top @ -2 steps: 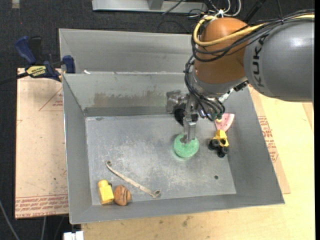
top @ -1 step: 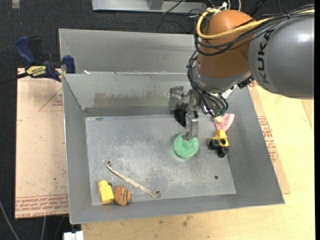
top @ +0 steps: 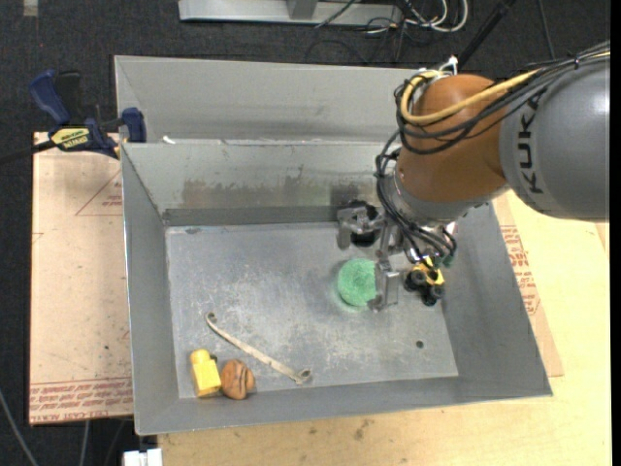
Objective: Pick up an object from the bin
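Note:
A round green spongy thing (top: 355,283) lies on the bin floor, right of the middle. My gripper (top: 386,289) hangs low under the orange wrist cover, right against that green thing's right edge. Whether the green thing is in its grasp is hidden from this angle.
In the front left corner sit a yellow block (top: 204,373) and a brown ball-like thing (top: 237,379), touching each other. A thin beige strip (top: 258,353) lies slanted just above them. The arm and its cables cover the bin's back right part.

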`<state>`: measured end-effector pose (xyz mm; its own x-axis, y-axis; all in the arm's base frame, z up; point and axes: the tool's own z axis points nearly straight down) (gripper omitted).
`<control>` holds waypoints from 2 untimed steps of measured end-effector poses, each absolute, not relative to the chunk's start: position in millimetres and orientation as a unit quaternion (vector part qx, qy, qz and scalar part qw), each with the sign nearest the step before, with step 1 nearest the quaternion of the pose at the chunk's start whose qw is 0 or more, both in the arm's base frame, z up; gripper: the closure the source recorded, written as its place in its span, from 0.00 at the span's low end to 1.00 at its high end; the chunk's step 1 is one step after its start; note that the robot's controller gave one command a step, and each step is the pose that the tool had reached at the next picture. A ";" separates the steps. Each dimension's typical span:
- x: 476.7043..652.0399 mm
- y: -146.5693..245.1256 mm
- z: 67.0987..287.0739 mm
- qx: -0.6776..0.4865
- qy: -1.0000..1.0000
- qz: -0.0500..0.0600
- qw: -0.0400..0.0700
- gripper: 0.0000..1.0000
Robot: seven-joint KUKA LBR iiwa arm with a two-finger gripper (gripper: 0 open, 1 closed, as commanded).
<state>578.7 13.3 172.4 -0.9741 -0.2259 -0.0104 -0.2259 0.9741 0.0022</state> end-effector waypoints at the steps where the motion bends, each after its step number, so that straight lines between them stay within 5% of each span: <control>1: 564.9 -12.9 134.4 -0.003 1.000 0.001 0.000 1.00; 2: 564.9 -13.0 134.4 -0.003 1.000 0.001 0.000 0.00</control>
